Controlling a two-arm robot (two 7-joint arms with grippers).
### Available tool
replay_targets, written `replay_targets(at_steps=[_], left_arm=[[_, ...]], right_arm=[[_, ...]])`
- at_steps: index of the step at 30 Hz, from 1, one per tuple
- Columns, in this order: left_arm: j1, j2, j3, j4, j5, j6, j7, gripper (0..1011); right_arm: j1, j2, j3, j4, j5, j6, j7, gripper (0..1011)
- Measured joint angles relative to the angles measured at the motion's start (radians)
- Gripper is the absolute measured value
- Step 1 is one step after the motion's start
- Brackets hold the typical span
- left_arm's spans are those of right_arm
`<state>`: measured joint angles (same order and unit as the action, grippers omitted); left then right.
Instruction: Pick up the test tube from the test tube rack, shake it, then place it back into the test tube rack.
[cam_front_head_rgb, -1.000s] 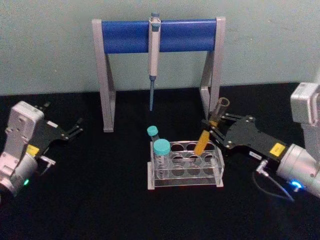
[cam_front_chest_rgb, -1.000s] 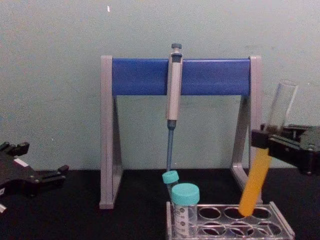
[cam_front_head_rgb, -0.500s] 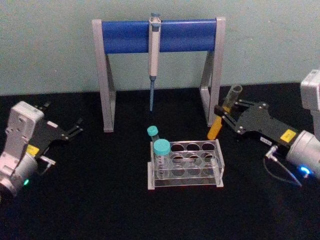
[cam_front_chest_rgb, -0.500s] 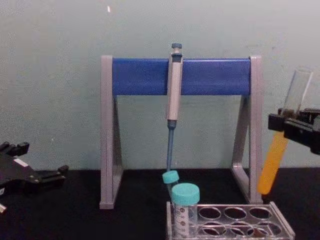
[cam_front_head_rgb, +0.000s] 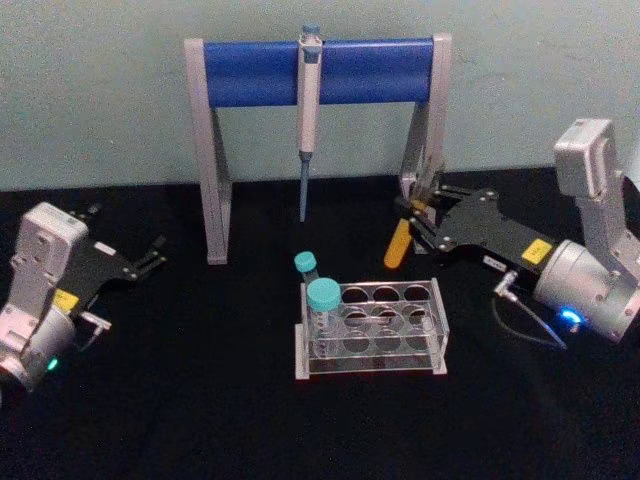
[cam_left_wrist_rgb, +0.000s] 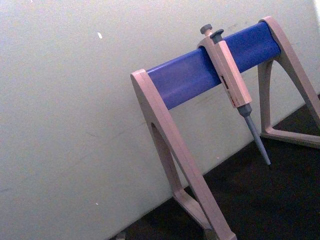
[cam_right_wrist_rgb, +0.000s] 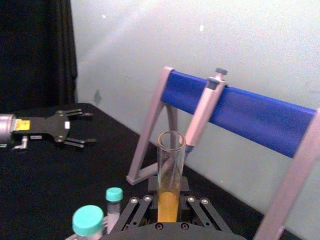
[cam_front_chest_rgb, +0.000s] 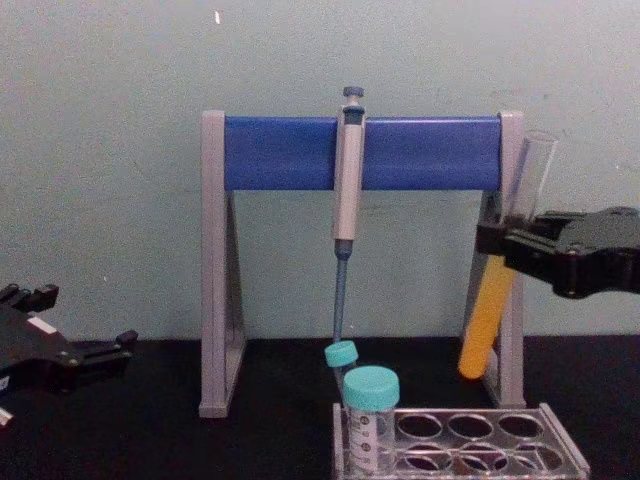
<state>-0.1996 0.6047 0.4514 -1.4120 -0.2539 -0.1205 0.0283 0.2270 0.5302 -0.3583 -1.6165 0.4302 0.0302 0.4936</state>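
Near the left edge of the black table (cam_front_head_rgb: 200, 410), the left gripper (cam_front_head_rgb: 154, 256) hovers idle with its fingers spread apart and nothing between them. Along the table's back edge stands a grey-and-blue pipette stand (cam_front_head_rgb: 250, 72), with a pipette (cam_front_head_rgb: 307, 110) hanging from the middle of its crossbar, tip pointing down. In the middle of the table sits the test tube rack (cam_front_head_rgb: 372, 364), clear plastic with rows of round holes. Two teal-capped tubes stand at its left end: a wide capped tube (cam_front_head_rgb: 322, 300) in front and a thin capped tube (cam_front_head_rgb: 306, 263) just behind it. The other holes stand open. The test tube (cam_front_head_rgb: 398, 245) is out of the rack and held in the air above the table, behind the rack's back right corner and in front of the stand's right leg. It is tilted, its open mouth leaning up and to the right and its rounded bottom, filled with orange-yellow liquid, pointing down and to the left. The right gripper (cam_front_head_rgb: 412, 212), reaching in from the table's right edge, has its fingers closed around the tube's middle, just above the liquid line.
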Motion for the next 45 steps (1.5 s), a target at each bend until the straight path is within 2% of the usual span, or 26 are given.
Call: replay_targets(at_steps=[7,16,45], left_arm=[[0.0,0.0,0.0,0.0,0.0,0.0,0.0,1001],[0.0,0.0,0.0,0.0,0.0,0.0,0.0,1001],[0.0,0.0,0.0,0.0,0.0,0.0,0.0,1002]], right_arm=[[0.001,-0.002,-0.02,-0.009,-0.005,0.001,0.008,229],[-0.053,0.026,-0.006,-0.071,0.002,0.005,-0.006,229],[-0.045,0.022,-0.008,-0.061,0.004,0.004,-0.004,229]])
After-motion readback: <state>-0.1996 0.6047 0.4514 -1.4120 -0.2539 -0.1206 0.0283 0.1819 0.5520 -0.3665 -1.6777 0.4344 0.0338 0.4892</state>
